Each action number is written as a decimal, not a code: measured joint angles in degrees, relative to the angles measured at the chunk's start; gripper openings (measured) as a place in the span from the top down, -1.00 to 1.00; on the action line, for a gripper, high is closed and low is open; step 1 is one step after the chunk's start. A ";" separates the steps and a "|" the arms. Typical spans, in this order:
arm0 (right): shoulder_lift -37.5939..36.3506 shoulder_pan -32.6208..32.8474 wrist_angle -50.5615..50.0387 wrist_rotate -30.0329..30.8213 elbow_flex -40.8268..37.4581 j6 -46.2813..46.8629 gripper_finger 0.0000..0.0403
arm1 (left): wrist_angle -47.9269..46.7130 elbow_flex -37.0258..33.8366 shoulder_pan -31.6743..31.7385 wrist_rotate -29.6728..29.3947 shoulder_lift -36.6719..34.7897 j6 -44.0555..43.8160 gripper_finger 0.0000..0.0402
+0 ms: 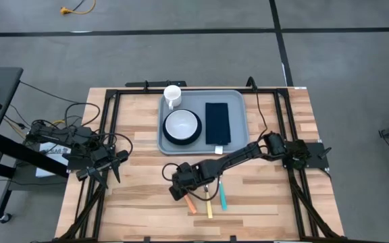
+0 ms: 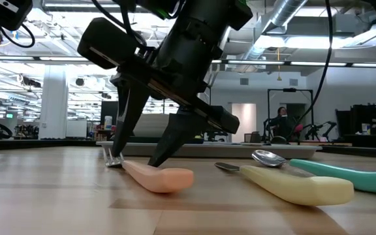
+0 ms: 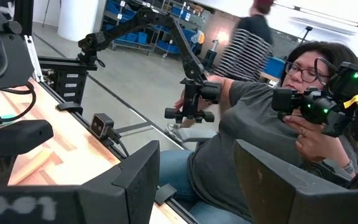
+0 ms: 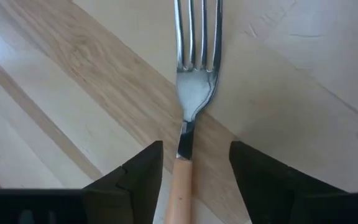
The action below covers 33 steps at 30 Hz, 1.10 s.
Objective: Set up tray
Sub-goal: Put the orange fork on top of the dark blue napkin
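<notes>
Fork [image 4: 188, 93] with orange handle lies flat on worktop [image 1: 140, 202], neck between spread fingers of right pincer [image 4: 188, 163]; pincer open, straddling fork, not clamped. Yellow-handled knife [image 2: 292, 181] and teal-handled utensil [image 2: 344, 175] just beside it. Tray [image 1: 238, 98] at worktop's far side, carrying bowl on dark plate [image 1: 182, 126], dark napkin [image 1: 217, 123]; white mug [image 1: 172, 95] at its corner. Left pincer [image 1: 107, 169] open, idle at left edge.

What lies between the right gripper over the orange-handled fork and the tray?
Nothing visible does. The right gripper hangs open astride the orange-handled fork, and only bare tabletop separates it from the tray. The yellow-handled knife and teal-handled utensil lie beside the fork, off that path.
</notes>
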 joint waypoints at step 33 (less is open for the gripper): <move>0.49 -0.60 -6.04 0.57 13.56 -12.11 0.58 | 0.26 0.00 -0.01 0.01 0.00 -0.06 0.04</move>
